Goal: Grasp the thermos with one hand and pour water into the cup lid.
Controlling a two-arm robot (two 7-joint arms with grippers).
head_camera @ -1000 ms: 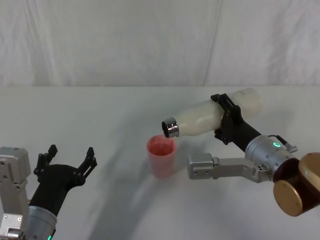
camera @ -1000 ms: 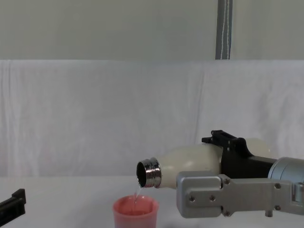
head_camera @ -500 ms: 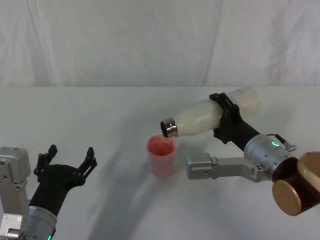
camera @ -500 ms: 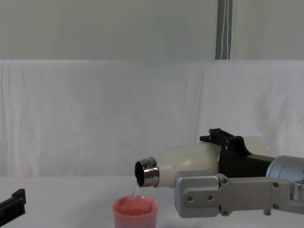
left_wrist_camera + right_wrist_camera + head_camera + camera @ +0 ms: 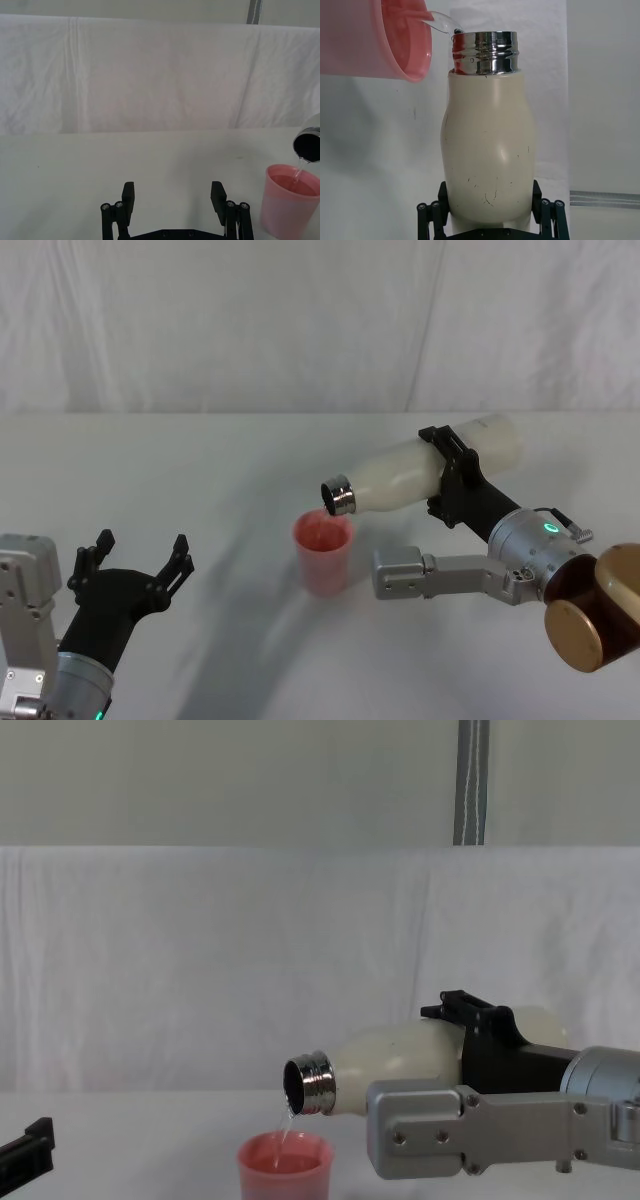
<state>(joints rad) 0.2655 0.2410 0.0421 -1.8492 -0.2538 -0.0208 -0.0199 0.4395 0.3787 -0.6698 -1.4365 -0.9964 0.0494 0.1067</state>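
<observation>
Steel neck first: I have the bottle (image 5: 420, 472) tipped well past level, its shiny threaded mouth pointing toward 8 o'clock in the head view and sitting just above the rim of the pink cup (image 5: 322, 551). That tilt is deliberate. It puts the mouth lower than the base so water runs out by its own weight, and a thin clear stream shows from the lip into the cup in the chest and left wrist views.

My right gripper (image 5: 452, 477) is clamped around the cream body near its wide lower half, a finger on each side, as the right wrist view confirms. I judge the grip sits far from the neck so the fingers stay clear of the stream and of the cup rim.

The cup stands upright on the white table (image 5: 200, 470), near the middle of the head view, at about 8 o'clock from the right gripper. The mouth hangs over the cup's rim on the side nearest the bottle rather than over its middle, so the margin for spilling is small.

My left gripper (image 5: 135, 560) rests parked at 9 o'clock from the cup, well apart from it, fingers spread wide and holding nothing.

Pouring is under way. The cup holds some liquid, and the level is a little below the rim.
</observation>
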